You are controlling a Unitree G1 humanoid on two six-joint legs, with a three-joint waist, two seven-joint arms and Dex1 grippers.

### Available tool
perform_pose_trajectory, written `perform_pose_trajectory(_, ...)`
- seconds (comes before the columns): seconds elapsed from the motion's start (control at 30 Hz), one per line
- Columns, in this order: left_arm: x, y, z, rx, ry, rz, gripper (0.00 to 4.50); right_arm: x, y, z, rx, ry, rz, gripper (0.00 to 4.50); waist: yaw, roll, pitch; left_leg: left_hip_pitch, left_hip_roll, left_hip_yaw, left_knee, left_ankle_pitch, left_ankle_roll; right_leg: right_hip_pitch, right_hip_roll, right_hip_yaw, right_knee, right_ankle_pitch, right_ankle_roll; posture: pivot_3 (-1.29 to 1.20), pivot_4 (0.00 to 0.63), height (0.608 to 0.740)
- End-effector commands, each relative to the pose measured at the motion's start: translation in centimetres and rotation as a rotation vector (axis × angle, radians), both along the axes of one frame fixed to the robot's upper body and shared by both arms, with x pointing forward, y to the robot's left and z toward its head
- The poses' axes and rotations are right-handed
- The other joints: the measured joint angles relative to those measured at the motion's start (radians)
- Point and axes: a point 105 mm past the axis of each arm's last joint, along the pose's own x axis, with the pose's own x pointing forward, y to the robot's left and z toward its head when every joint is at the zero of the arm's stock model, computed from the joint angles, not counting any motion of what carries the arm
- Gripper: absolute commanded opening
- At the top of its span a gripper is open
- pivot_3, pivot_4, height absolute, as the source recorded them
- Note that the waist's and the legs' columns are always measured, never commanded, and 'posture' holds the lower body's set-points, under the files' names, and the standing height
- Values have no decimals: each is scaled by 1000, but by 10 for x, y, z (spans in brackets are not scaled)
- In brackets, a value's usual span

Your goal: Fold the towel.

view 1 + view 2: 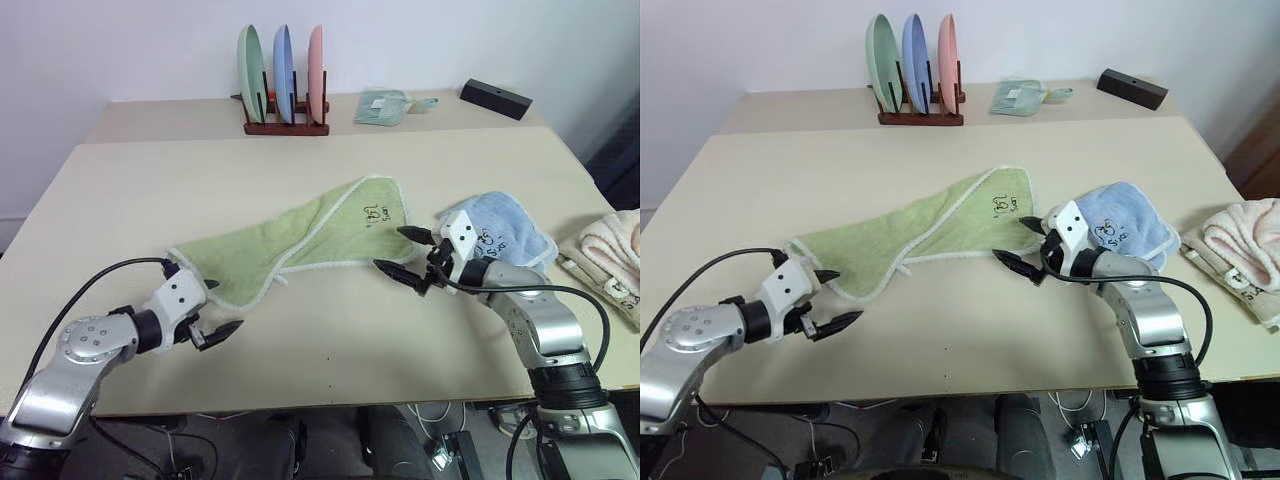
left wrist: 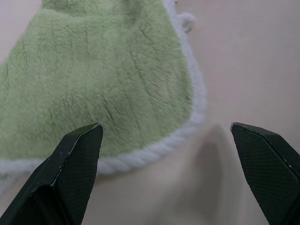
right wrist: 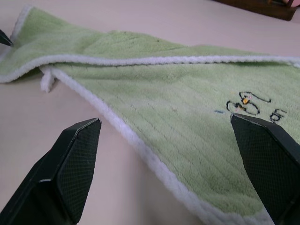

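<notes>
I see a pale beige worktop [image 1: 330,330] from my head camera. The light green towel [image 1: 300,240] lies across its middle, bunched into a long slanted shape with 1 layer folded over another. Its white stitched edge shows along the near side, and a small dark embroidered mark sits near the corner on my right.

My left gripper [image 1: 215,308] hovers at the towel's left end, its 2 black fingers [image 2: 77,159] spread wide apart and holding nothing. From the left wrist camera, the towel's rounded corner lies partly between the fingers, just ahead of the tips.

My right gripper [image 1: 405,252] sits at the towel's right end, beside the embroidered corner. Its fingers [image 3: 70,159] are also wide apart and empty. From the right wrist camera, the towel's white edge runs diagonally between them.

Crowding the right side, a light blue towel [image 1: 505,235] lies crumpled just beside the green one, directly behind my right gripper. Further right, at the worktop's edge, lies a pale pink fluffy towel [image 1: 610,255].

At the back stands a dark wooden rack [image 1: 285,125] holding 3 upright plates: green, blue and pink. Near it lie a small teal plastic object and a black box [image 1: 495,98].
</notes>
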Motion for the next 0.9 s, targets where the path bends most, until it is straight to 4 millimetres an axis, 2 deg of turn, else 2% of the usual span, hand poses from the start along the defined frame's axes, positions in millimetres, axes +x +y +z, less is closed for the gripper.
perform_pose_trajectory(0.03,-1,-10,-10,3,28,-61,4440,1,11,18,15,-67,22,4500,-1,0,0,0,0,0,0,0,0,0,0,0,0,0,0,0,150,721)
perform_pose_trajectory(0.13,5,-12,-16,5,39,-66,4440,4,17,23,37,-78,21,4500,-1,0,0,0,0,0,0,0,0,0,0,0,0,0,0,0,150,721)
perform_pose_trajectory(0.23,18,-13,-9,16,-8,-68,3657,1,21,22,37,-76,32,4500,6,0,0,0,0,0,0,0,0,1,0,0,1,0,0,0,150,721)
perform_pose_trajectory(0.47,35,-6,-3,73,-84,-52,161,0,21,20,39,-76,28,4500,-2,0,0,0,0,-1,0,0,0,0,0,-1,1,0,0,0,150,721)
perform_pose_trajectory(0.5,36,-6,-2,71,-88,-53,18,-1,20,20,39,-76,27,4500,-2,0,0,0,0,-1,0,0,0,0,0,-1,0,0,0,0,150,721)
perform_pose_trajectory(0.6,35,-6,3,74,-99,-64,18,-1,19,20,30,-81,23,4500,-1,0,0,0,0,-1,0,0,0,-1,0,-1,1,0,0,0,150,721)
perform_pose_trajectory(0.67,29,-9,14,30,-98,-76,18,0,18,19,-8,-96,21,4500,-1,0,0,0,0,-1,0,0,0,0,0,-1,1,0,0,0,150,721)
perform_pose_trajectory(0.77,12,-8,25,-9,-67,-106,18,6,16,17,-145,-157,19,4500,-3,0,0,-1,0,0,0,0,0,-2,0,-1,1,0,0,0,150,721)
perform_pose_trajectory(0.9,-17,8,24,14,43,-107,18,32,11,25,-331,-288,-18,4500,-11,0,0,0,1,2,0,0,0,-3,0,0,2,0,0,0,150,721)
